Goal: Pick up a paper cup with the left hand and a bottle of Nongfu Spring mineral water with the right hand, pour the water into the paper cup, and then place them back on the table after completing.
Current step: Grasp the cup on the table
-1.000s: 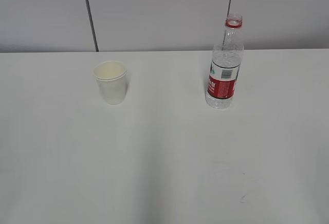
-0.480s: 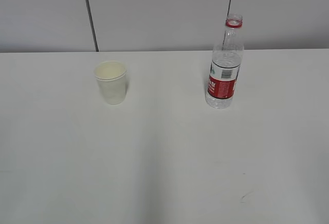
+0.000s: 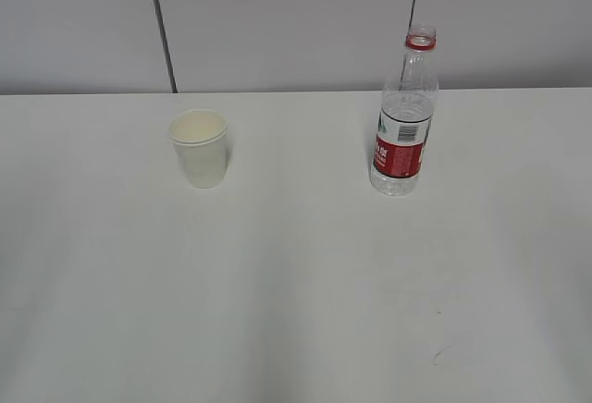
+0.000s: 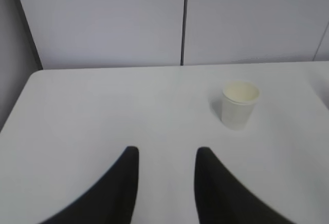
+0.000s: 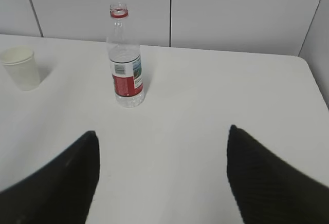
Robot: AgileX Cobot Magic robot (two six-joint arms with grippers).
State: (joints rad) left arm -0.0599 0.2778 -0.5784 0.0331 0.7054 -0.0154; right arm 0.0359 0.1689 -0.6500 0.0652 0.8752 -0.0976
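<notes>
A white paper cup (image 3: 199, 148) stands upright on the white table (image 3: 296, 292), left of middle. It also shows in the left wrist view (image 4: 239, 105) and the right wrist view (image 5: 20, 68). A clear water bottle (image 3: 403, 116) with a red label and no cap stands upright to the right, partly filled with water. It shows in the right wrist view (image 5: 125, 59) too. My left gripper (image 4: 165, 152) is open and empty, well short of the cup. My right gripper (image 5: 162, 131) is wide open and empty, short of the bottle. Neither arm shows in the exterior view.
A grey panelled wall (image 3: 296, 24) runs behind the table's far edge. A small dark scuff mark (image 3: 437, 357) lies on the table at the front right. The table's left edge (image 4: 20, 100) and right edge (image 5: 311, 80) show in the wrist views.
</notes>
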